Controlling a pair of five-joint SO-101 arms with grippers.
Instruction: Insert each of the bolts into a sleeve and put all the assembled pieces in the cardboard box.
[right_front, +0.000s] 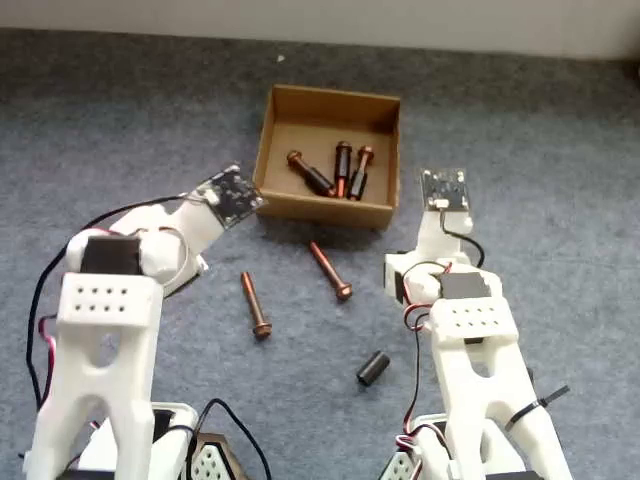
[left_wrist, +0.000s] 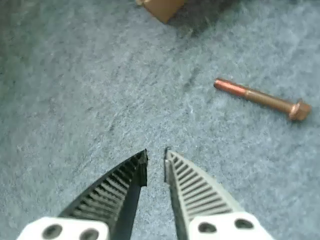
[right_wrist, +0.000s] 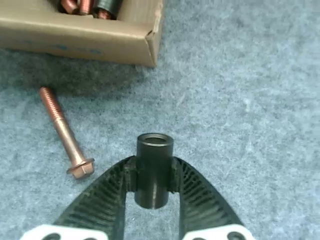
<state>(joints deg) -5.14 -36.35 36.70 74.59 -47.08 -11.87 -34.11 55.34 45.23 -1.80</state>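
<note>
Right wrist view: right tool (right_wrist: 153, 164) clamps sleeve (right_wrist: 155, 187); high view, second sleeve (right_front: 373, 368).

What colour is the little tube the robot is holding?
The tube is black; the right wrist view shows it best.

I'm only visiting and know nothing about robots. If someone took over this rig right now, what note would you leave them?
Left gripper: slightly open, empty, over the carpet.
Right gripper: shut on the held sleeve, near the cardboard box.
Done: three assembled pieces lie in the box.
Left: the bolt by the box, the nearer bolt and the loose sleeve lie on the carpet; pair bolts with sleeves, then box both.
</note>
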